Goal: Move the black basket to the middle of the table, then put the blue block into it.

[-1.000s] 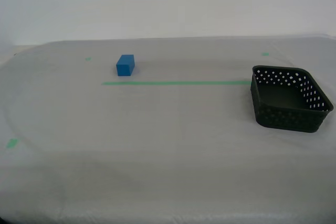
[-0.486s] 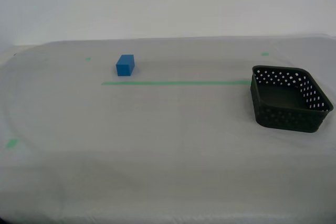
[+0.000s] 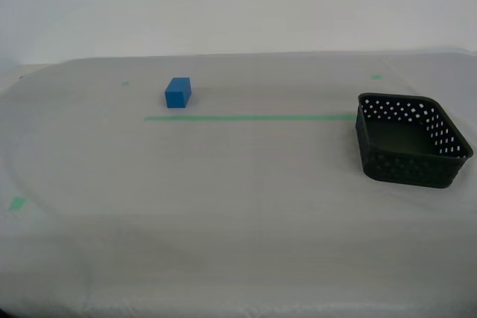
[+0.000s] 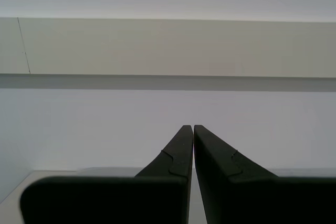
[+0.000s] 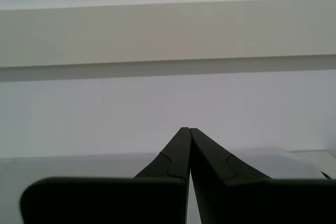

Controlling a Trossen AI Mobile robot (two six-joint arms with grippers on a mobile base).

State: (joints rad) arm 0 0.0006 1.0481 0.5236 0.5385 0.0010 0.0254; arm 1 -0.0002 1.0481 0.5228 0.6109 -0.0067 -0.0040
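The black basket (image 3: 411, 139) stands empty near the table's edge at the exterior view's right, at the end of the green tape line (image 3: 250, 118). The blue block (image 3: 177, 92) sits on the table (image 3: 223, 184) toward the exterior view's left, just behind the tape line. Neither arm shows in the exterior view. My first gripper (image 5: 186, 129) is shut and empty, pointing at a pale wall. My second gripper (image 4: 189, 127) is shut and empty too, facing the wall. Neither wrist view shows the basket or the block.
Small green tape bits lie on the cloth: one at the near left (image 3: 16, 202), one at the far left (image 3: 125, 83), one at the far right (image 3: 376, 77). A white wall stands behind the table.
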